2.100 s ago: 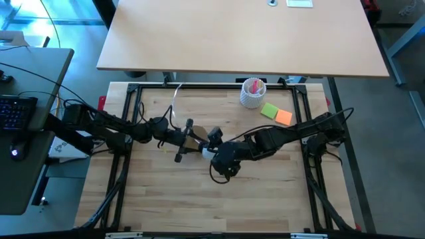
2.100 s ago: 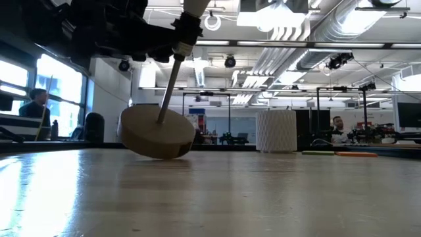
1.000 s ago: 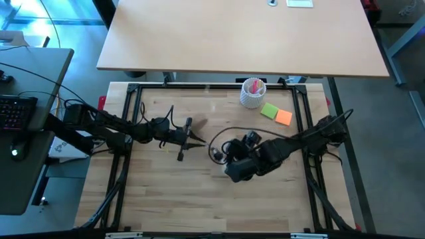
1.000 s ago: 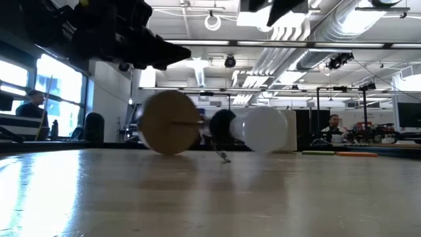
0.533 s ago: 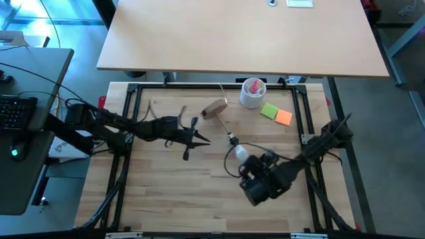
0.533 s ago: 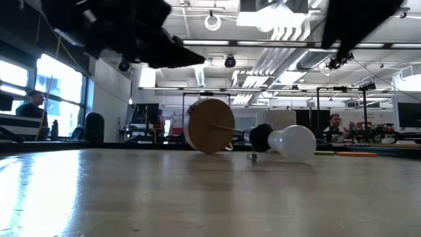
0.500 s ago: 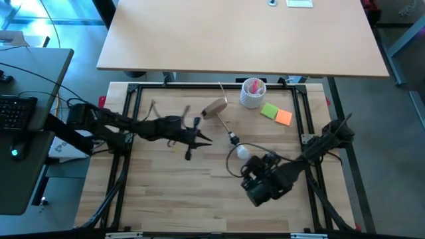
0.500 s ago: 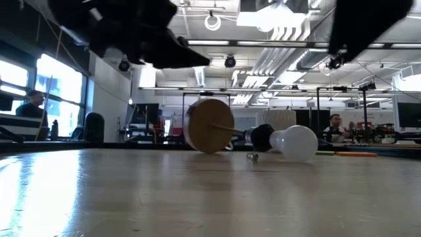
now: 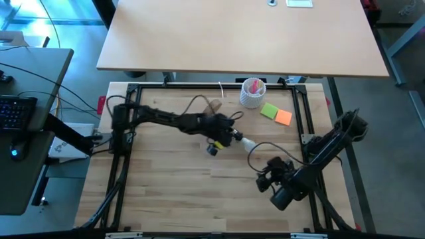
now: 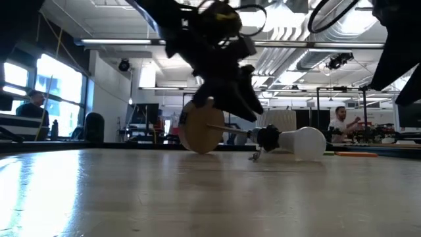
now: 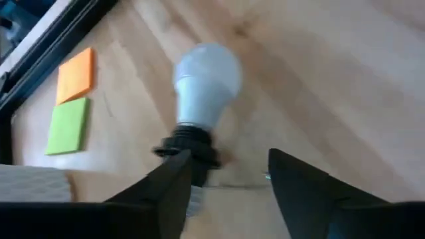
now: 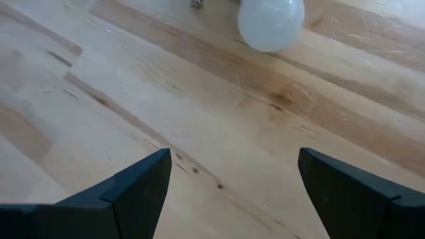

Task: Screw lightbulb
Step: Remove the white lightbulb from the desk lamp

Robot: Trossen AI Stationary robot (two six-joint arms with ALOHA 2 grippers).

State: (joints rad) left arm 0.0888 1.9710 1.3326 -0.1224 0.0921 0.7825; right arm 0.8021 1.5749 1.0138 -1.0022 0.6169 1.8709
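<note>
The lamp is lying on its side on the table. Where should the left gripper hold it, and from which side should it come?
Probably at the black socket, just behind the lightbulb. The left gripper is open above it; coming straight down, its fingers could straddle that narrow neck. The glass is round and likely slippery, and the wooden base is too wide.

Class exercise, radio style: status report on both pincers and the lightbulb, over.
Left pincer open, over the black socket. Right pincer open, apart from the lightbulb. Lightbulb lying on the table, seated in the socket. Nothing in the way.
</note>
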